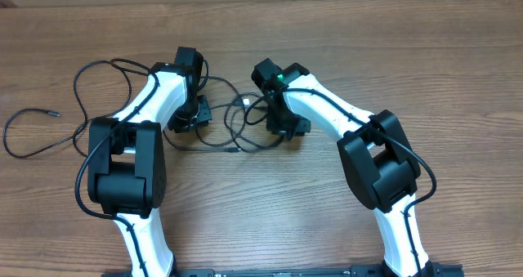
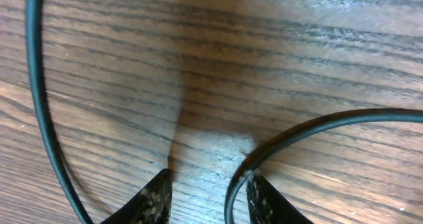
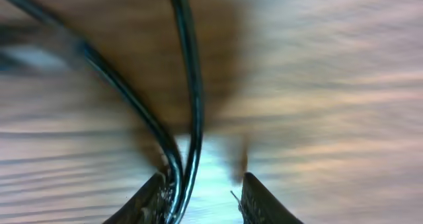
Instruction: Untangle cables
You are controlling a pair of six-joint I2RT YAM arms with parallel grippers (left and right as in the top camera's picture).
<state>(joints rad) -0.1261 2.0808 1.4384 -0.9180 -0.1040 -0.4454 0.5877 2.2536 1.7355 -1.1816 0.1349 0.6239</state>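
**Thin black cables (image 3: 192,85) lie in loose loops on the worktop (image 1: 327,32), between and beside the two arms.**

The cords look light, soft and a little slippery, so they will probably bend and slide rather than resist. A free stretch away from the crossings seems the better place to hold, not the small plug. The right pincer (image 3: 201,197) is spread, with two strands running between its fingers. The left pincer (image 2: 208,197) is spread too and pinches nothing; one cord curves just beside one fingertip.
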